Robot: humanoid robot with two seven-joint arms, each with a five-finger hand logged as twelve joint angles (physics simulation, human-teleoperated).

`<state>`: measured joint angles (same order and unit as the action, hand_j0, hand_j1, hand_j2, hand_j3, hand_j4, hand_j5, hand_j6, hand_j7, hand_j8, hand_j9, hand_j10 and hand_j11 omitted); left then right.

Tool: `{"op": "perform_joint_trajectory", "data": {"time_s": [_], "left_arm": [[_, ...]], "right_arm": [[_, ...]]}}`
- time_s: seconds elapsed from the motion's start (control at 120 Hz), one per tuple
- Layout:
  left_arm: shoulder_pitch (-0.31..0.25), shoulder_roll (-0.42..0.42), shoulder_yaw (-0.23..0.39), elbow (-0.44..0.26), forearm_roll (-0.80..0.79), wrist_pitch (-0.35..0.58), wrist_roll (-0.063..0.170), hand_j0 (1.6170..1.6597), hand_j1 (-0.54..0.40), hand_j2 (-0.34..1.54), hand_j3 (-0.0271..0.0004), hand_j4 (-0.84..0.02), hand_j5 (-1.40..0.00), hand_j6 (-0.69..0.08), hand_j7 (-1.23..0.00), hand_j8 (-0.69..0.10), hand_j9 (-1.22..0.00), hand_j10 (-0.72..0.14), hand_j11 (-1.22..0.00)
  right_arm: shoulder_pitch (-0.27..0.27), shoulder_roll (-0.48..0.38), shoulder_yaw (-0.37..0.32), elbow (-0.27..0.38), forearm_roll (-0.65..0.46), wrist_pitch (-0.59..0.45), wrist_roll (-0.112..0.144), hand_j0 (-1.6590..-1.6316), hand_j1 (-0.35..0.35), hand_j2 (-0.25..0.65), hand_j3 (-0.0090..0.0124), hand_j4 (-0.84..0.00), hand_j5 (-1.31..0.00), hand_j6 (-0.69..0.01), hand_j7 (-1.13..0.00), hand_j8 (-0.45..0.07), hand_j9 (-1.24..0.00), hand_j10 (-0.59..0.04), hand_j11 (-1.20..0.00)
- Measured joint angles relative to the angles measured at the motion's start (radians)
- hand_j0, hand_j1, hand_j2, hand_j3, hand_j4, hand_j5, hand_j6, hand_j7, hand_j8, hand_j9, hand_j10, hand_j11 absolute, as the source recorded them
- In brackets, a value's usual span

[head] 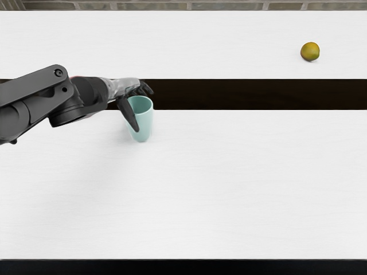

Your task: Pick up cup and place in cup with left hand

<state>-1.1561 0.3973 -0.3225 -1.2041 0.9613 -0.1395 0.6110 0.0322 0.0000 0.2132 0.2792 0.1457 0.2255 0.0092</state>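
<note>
White table (229, 189), dark band (258, 94) running across it. Left arm (37, 97) in from the left edge. Brick strip (172, 6) along the far edge. Left hand (127, 90) at the cup: fingers open, thumb slanting down over the cup's left side, other fingers by the far rim; no closed grip seen. Pale teal cup (143, 123) upright, left of centre. Round yellow-green fruit (310, 51) on the table, far right, well apart from the cup.

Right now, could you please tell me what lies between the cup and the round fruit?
In the head view, a dark band crosses the stretch between the cup and the round fruit, then white surface towards the fruit.
</note>
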Motion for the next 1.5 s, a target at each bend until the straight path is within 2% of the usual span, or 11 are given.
{"op": "perform_joint_trajectory", "data": {"time_s": [0.142,0.258,0.317,0.492,0.617,0.675,0.992,1.1,1.133,1.3,1.5], "left_arm": [[0.0,0.0,0.0,-0.001,-0.003,-0.001,0.0,1.658,-0.054,0.11,0.0,-0.289,-0.37,-0.29,-0.37,-0.29,-0.37,-0.289,-0.37],[0.001,0.0,0.0,-0.002,-0.006,-0.004,0.0,1.6581,-0.106,0.11,0.0,-0.337,-0.44,-0.338,-0.44,-0.337,-0.44,-0.337,-0.44],[0.001,0.0,0.0,-0.003,-0.009,-0.006,0.0,1.6576,-0.126,0.12,0.0,-0.36,-0.47,-0.316,-0.47,-0.359,-0.47,-0.359,-0.47],[-0.001,0.004,-0.001,-0.004,-0.016,-0.009,0.0,1.6557,-0.125,0.09,0.0,-0.425,-0.57,-0.283,-0.57,-0.31,-0.57,-0.42,-0.57],[-0.021,0.047,-0.001,-0.011,-0.014,-0.002,0.0,1.655,-0.102,0.07,0.0,-0.447,-0.61,-0.284,-0.61,-0.305,-0.61,-0.437,-0.61],[-0.026,0.076,-0.002,-0.03,-0.012,0.003,0.0,1.655,-0.113,0.08,0.0,-0.442,-0.61,-0.289,-0.61,-0.32,-0.61,-0.432,-0.62],[-0.09,0.154,-0.015,-0.073,-0.02,0.003,0.0,1.6541,-0.124,0.08,0.0,-0.413,-0.66,-0.26,-0.65,-0.29,-0.64,-0.438,-0.65],[-0.108,0.175,-0.017,-0.081,-0.02,0.001,0.0,1.6547,-0.162,0.13,0.0,-0.397,-0.66,-0.237,-0.66,-0.277,-0.64,-0.427,-0.65],[-0.109,0.18,-0.017,-0.082,-0.02,0.0,0.0,1.6549,-0.184,0.18,0.0,-0.384,-0.66,-0.222,-0.66,-0.269,-0.64,-0.416,-0.65],[-0.124,0.218,-0.018,-0.083,-0.021,-0.004,0.0,1.6545,-0.196,0.2,0.0,-0.36,-0.68,-0.205,-0.66,-0.257,-0.65,-0.415,-0.66],[-0.132,0.242,-0.017,-0.084,-0.038,-0.019,0.0,1.6539,-0.192,0.2,0.0,-0.366,-0.67,-0.204,-0.66,-0.258,-0.65,-0.422,-0.67]], "right_arm": [[0.0,0.0,0.0,0.0,0.0,0.0,0.0,-1.6581,-0.349,0.0,0.0,0.0,0.0,0.0,0.0,0.0,0.0,0.0,0.0],[0.0,0.0,0.0,0.0,0.0,0.0,0.0,-1.6581,-0.349,0.0,0.0,0.0,0.0,0.0,0.0,0.0,0.0,0.0,0.0],[0.0,0.0,0.0,0.0,0.0,0.0,0.0,-1.6581,-0.349,0.0,0.0,0.0,0.0,0.0,0.0,0.0,0.0,0.0,0.0],[0.0,0.0,0.0,0.0,0.0,0.0,0.0,-1.6581,-0.349,0.0,0.0,0.0,0.0,0.0,0.0,0.0,0.0,0.0,0.0],[0.0,0.0,0.0,0.0,0.0,0.0,0.0,-1.6581,-0.349,0.0,0.0,0.0,0.0,0.001,0.0,0.0,0.0,0.0,0.0],[0.0,0.0,0.0,0.0,0.0,0.0,0.0,-1.6581,-0.349,0.0,0.0,0.0,0.0,0.0,0.0,0.0,0.0,0.0,0.0],[0.0,0.0,0.0,0.0,0.0,0.0,0.0,-1.6581,-0.349,0.0,0.0,0.0,0.0,0.001,0.0,0.0,0.0,0.0,0.0],[0.0,0.0,0.0,0.0,0.0,0.0,0.0,-1.6581,-0.349,0.0,0.0,0.0,0.0,0.001,0.0,0.0,0.0,0.0,0.0],[0.0,0.0,0.0,0.0,0.0,0.0,0.0,-1.6581,-0.349,0.0,0.0,0.0,0.0,0.001,0.0,0.0,0.0,0.0,0.0],[0.0,0.0,0.0,0.0,0.0,0.0,0.0,-1.6581,-0.349,0.0,0.0,0.0,0.0,0.001,0.0,0.0,0.0,0.0,0.0],[0.0,0.0,0.0,0.0,0.0,0.0,0.0,-1.6581,-0.349,0.0,0.0,0.0,0.0,0.001,0.0,0.0,0.0,0.0,0.0]]}}
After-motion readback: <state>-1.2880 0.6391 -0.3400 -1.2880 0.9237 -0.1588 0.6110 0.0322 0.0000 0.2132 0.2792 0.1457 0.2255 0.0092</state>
